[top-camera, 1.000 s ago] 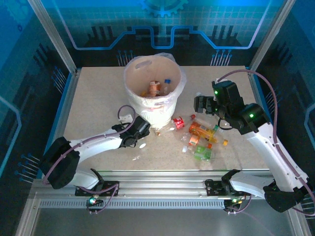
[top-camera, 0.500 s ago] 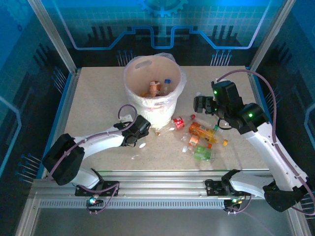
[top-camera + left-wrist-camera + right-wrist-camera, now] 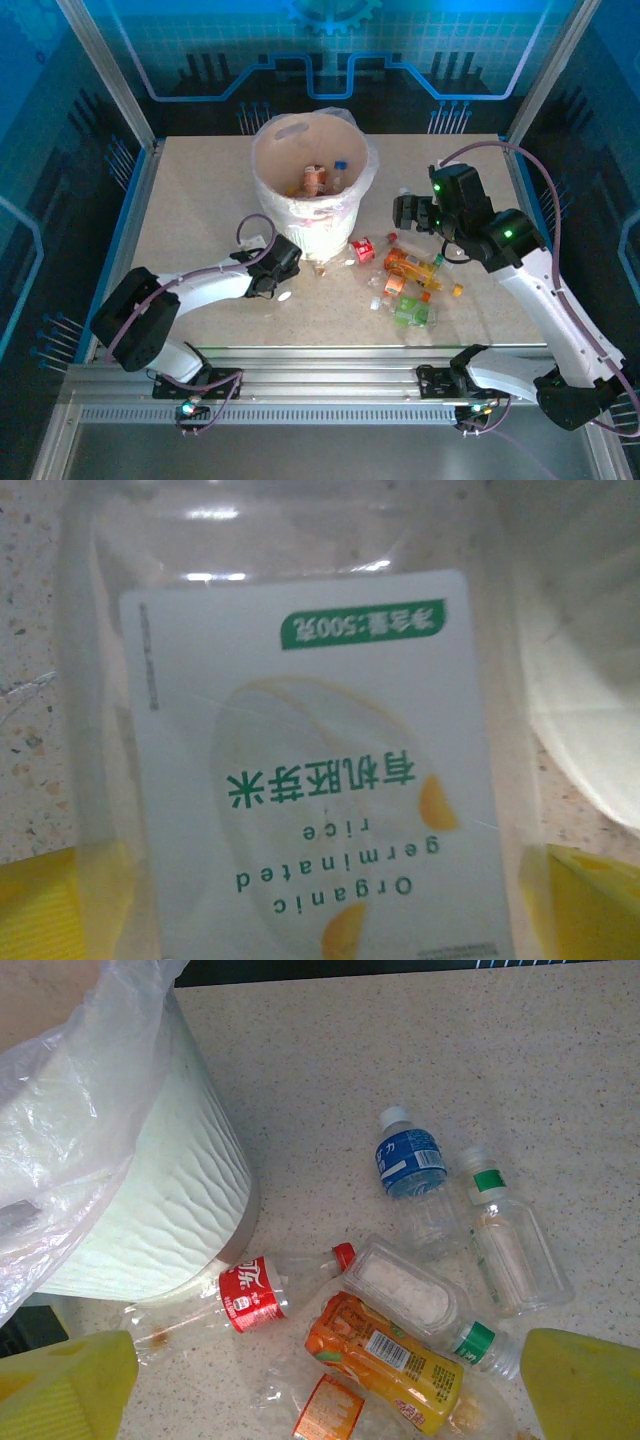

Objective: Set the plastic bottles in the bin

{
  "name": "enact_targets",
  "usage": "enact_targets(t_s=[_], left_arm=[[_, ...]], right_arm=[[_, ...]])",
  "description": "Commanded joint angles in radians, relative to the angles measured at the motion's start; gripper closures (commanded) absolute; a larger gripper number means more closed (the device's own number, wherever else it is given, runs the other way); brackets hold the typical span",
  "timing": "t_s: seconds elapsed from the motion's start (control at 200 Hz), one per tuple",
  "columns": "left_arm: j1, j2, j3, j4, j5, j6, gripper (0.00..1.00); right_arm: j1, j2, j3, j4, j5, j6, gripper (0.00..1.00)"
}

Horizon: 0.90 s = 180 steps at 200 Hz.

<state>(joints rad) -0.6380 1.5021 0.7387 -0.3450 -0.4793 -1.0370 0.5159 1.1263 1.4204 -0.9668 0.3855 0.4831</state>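
A clear plastic bottle with a white label (image 3: 310,770) lies on the table between the yellow fingertips of my left gripper (image 3: 320,925), which is open and low at the foot of the bin (image 3: 312,222). That left gripper (image 3: 283,277) sits at the bin's near left side. My right gripper (image 3: 325,1390) hangs open over a pile of plastic bottles: a red-labelled one (image 3: 247,1296), an orange one (image 3: 385,1360), a blue-labelled one (image 3: 410,1158) and a green-capped one (image 3: 512,1255). From above, the right gripper (image 3: 410,213) is right of the bin, above the pile (image 3: 410,282). Two bottles (image 3: 316,180) lie in the bin.
The bin's ribbed white wall (image 3: 150,1210), draped with a clear bag, stands left of the pile, and the red-labelled bottle lies against its base. Metal frame posts and a blue rail border the table (image 3: 190,200).
The left arm's elbow has swung a little to the right while its gripper stayed low by the bin. The right arm and the bottles have hardly moved.
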Motion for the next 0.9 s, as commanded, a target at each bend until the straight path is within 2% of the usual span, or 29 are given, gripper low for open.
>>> enact_targets(t_s=[0.0,0.16,0.355,0.42,0.655,0.895], left_arm=[[0.020,0.033,-0.043,-0.029,0.028,0.003,0.01],[0.024,0.028,-0.060,-0.031,0.033,-0.006,0.02],[0.024,-0.046,-0.064,-0.074,0.017,-0.010,0.22],[0.024,-0.086,-0.064,-0.097,0.005,-0.012,0.24],[0.024,-0.322,-0.041,-0.229,-0.076,0.013,0.28],[0.024,-0.624,0.055,-0.303,-0.139,0.200,0.29]], right_arm=[[-0.010,0.001,-0.005,0.013,-0.001,0.014,0.00],[-0.010,-0.005,-0.007,0.011,0.001,0.017,0.00],[-0.010,-0.018,-0.010,0.013,-0.003,0.020,0.00],[-0.009,-0.023,-0.010,0.013,-0.005,0.019,0.00],[-0.008,-0.038,-0.008,0.013,-0.008,0.019,0.00],[-0.007,-0.048,-0.016,0.010,-0.007,0.018,0.01]])
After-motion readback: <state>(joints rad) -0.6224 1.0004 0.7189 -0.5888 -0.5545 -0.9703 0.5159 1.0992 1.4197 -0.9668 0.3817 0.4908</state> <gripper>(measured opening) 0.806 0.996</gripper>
